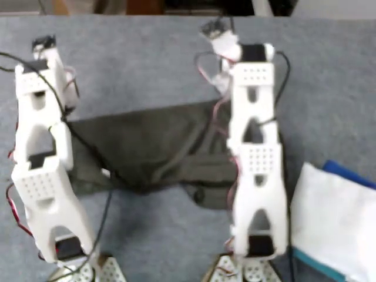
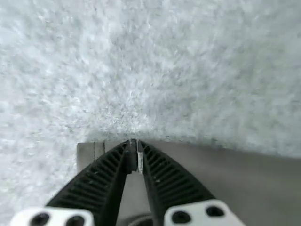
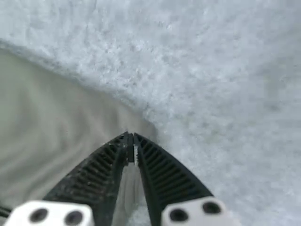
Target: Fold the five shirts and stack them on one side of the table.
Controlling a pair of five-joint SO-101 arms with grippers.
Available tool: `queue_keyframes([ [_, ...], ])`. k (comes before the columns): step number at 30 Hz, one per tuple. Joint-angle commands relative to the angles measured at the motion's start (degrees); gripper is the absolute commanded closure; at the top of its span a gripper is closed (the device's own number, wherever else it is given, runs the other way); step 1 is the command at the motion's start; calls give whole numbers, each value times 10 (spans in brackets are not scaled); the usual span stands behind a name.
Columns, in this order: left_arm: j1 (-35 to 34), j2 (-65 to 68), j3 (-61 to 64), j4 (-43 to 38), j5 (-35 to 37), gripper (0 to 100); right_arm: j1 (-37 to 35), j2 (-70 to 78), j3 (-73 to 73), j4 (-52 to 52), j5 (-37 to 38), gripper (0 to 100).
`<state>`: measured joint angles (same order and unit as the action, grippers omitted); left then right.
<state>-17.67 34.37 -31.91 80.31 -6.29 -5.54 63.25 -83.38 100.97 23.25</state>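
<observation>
A dark olive shirt (image 1: 147,141) lies spread and creased on the grey table (image 1: 147,64) between the two arms. In the left wrist view my left gripper (image 2: 133,148) is shut at a corner of the shirt (image 2: 235,188), with the shirt's dark olive edge at its tips. In the right wrist view my right gripper (image 3: 130,141) is likewise shut at another corner of the shirt (image 3: 47,141). From above, the left gripper (image 1: 44,44) is at the far left. The right gripper (image 1: 216,29) is at the far middle.
A folded stack of white and blue cloth (image 1: 335,217) sits at the near right edge. Black and red cables trail from both arms across the shirt. Bare grey felt stretches beyond the shirt on the far side.
</observation>
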Motion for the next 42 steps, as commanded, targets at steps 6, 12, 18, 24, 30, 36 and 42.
queue_keyframes([
  [6, 16, -11, -155, 200, -99, 981, 3, -115, 53, 15, 3, 993],
  [12, 22, -74, -33, 206, -143, 981, -2, -280, 240, 14, -17, 993],
  [18, 88, -243, 255, 145, -179, 981, 0, -378, 427, -27, -16, 990],
  [24, 103, -326, 462, -47, -125, 981, -1, -373, 607, -208, -17, 990],
  [30, 102, -326, 473, -120, -31, 981, -2, -337, 718, -379, -17, 991],
  [36, 96, -325, 494, -113, -25, 981, 0, -288, 734, -432, -17, 991],
  [42, 98, -327, 505, -18, -87, 981, 1, -262, 699, -419, -17, 991],
])
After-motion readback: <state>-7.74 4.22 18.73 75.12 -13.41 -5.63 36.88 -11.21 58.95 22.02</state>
